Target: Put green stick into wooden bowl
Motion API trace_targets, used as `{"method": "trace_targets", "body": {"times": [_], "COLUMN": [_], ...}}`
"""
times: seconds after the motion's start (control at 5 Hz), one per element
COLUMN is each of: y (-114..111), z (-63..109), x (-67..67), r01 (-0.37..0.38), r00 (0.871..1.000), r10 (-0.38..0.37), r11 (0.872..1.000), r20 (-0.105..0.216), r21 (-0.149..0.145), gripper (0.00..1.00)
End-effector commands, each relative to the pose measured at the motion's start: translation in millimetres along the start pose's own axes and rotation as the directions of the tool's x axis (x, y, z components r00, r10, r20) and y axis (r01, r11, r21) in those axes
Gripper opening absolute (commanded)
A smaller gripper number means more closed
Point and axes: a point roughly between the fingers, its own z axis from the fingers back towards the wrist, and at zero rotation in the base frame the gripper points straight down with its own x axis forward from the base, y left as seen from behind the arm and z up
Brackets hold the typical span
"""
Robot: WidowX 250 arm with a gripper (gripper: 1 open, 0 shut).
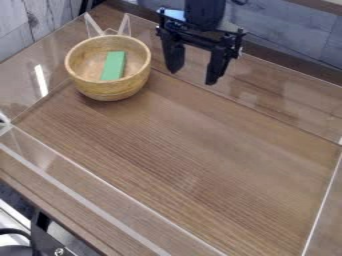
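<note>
The wooden bowl (pixel 108 68) stands at the back left of the table, round and light tan. Inside it lies the green stick (pixel 112 65), flat and bright green, resting against the bowl's bottom. My gripper (pixel 194 68) hangs to the right of the bowl, near the back of the table, pointing down. Its two black fingers (pixel 217 62) stand wide apart and nothing is between them. It is apart from the bowl and not touching it.
A clear plastic wall (pixel 40 85) rings the wooden tabletop (pixel 187 150) on all sides. Behind the gripper is a grey wall (pixel 287 25).
</note>
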Motion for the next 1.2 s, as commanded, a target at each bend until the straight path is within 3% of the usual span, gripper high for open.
{"method": "trace_targets", "body": {"times": [0.0, 0.2, 0.6, 0.8, 1.0], "y": [-4, -10, -15, -16, -20], "z": [14.6, 17.0, 38.9, 45.4, 44.8], "x": [-0.1, -4.1, -16.8, -8.7, -3.0], "r01": [0.0, 0.015, -0.005, 0.001, 0.005], "r00": [0.998, 0.998, 0.995, 0.994, 0.995], "r10": [0.001, -0.014, 0.005, -0.002, -0.006], "r11": [1.0, 1.0, 1.0, 1.0, 1.0], "r20": [0.056, 0.065, 0.096, 0.11, 0.103], "r21": [-0.003, -0.003, 0.007, 0.011, 0.019], "gripper": [1.0, 1.0, 1.0, 1.0, 1.0]}}
